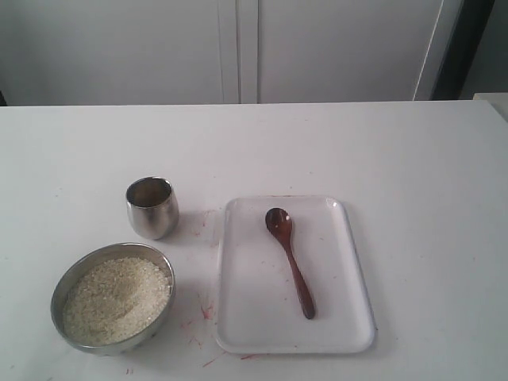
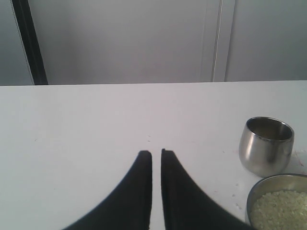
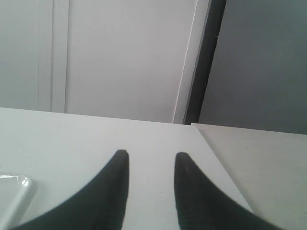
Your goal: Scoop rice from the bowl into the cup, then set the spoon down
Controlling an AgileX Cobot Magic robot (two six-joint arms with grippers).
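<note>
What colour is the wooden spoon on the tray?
The slim wooden spoon is dark reddish-brown; see exterior view.

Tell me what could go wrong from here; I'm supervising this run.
The wooden spoon lies flat on the white tray: a grasp may slip or shove the tray. The steel cup has a wide mouth and stands beside the steel bowl of rice: grains could spill.

Robotics lab or test room, plain white tabletop [image 1: 413, 159] with red marker scuffs [image 1: 205, 312] near its front edge, flat white wall panels [image 1: 333, 48] behind its far edge, dark vertical strip [image 1: 464, 48] past the far right corner, black left claw [image 2: 156, 153] and right claw [image 3: 149, 155] above the tabletop.
</note>
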